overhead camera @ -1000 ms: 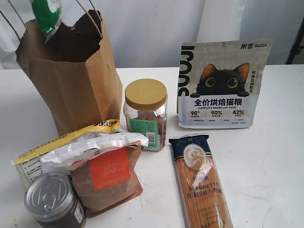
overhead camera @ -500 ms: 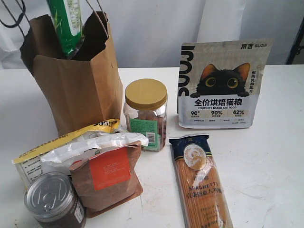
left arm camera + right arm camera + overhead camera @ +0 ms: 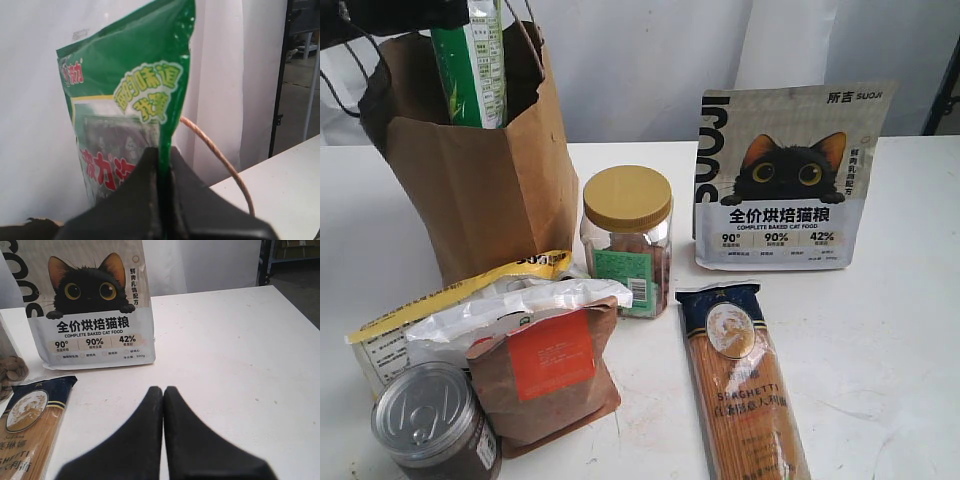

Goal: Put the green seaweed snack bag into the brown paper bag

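Lower than a moment ago, the green seaweed snack bag (image 3: 472, 65) dips upright into the brown paper bag (image 3: 490, 190) — my left gripper (image 3: 161, 152) pinches its edge. Rightward: "SUOJI" cat-food pouch (image 3: 785, 180), "SPAGHETTI" packet (image 3: 745, 390) — my right gripper (image 3: 163, 390) sits pressed together, empty.

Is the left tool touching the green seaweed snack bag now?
Touching. The left wrist view shows the left tool closed on the green seaweed snack bag, its edge pinched between both fingers.
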`<action>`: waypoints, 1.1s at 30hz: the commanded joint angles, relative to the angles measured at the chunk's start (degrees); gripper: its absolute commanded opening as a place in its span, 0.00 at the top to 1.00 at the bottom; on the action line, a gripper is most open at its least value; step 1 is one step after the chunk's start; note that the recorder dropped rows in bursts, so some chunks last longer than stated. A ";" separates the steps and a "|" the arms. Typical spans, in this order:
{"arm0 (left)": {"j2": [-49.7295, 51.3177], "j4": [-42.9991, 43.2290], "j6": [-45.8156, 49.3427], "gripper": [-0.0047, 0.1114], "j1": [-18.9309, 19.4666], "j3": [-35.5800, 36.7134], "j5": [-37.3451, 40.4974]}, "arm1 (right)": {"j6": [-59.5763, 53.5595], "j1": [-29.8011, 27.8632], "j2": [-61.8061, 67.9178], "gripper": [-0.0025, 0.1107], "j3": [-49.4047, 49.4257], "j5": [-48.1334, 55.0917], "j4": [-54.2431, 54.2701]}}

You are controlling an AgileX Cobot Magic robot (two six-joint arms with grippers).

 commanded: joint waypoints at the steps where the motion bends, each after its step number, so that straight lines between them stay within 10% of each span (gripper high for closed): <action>1: -0.35 -0.37 -0.42 0.95 0.18 0.88 -0.83 | -0.21 -0.32 -0.28 0.98 0.14 -0.10 0.13; 20: -4.36 1.30 -0.42 0.69 0.18 0.88 -4.30 | -0.21 -0.32 -0.28 0.98 0.14 -0.10 0.13; 26: -10.35 1.30 -5.08 0.43 0.18 0.88 1.38 | -0.21 -0.32 -0.28 0.98 0.14 -0.10 0.13; 33: -17.86 13.17 -19.03 0.58 0.18 1.41 9.20 | -0.21 -0.32 -0.28 0.98 0.14 -0.10 0.13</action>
